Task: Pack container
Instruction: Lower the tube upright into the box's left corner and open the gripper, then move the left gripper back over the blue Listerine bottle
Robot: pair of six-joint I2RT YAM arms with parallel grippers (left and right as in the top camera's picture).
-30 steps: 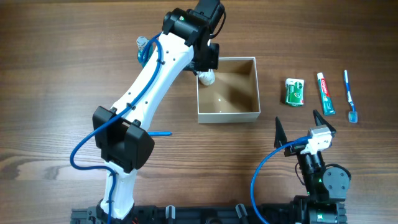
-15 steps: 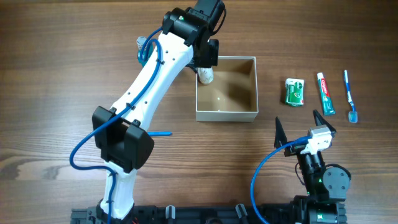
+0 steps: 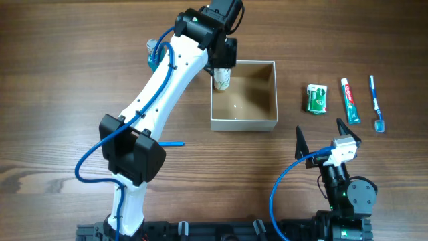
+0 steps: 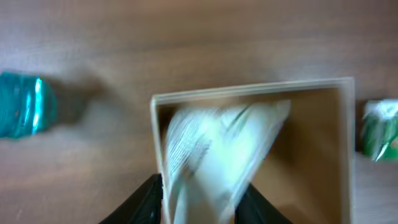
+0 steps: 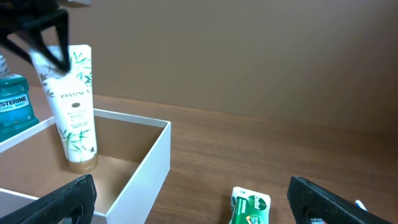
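The container (image 3: 244,124) is a square white box with a tan inside, at the table's middle (image 4: 249,92) (image 5: 152,162). A white Pantene tube (image 3: 221,80) stands upright on its tan cap in the container's far left corner (image 5: 74,106). My left gripper (image 3: 224,65) is right above it. Its black fingers (image 4: 152,193) flank the tube's top, slightly parted, and the tube (image 4: 217,149) looks streaked between them. My right gripper (image 3: 321,134) rests wide open near the front edge, right of the container, holding nothing (image 5: 189,186).
A teal Listerine bottle (image 3: 153,50) stands left of the container. A green pack (image 3: 317,98), a toothpaste tube (image 3: 350,100) and a blue toothbrush (image 3: 376,102) lie in a row to the right. A thin blue item (image 3: 175,142) lies by the left arm.
The left gripper has set the tube upright in the container's corner and its fingers have parted around the tube's top. The right arm has not moved.
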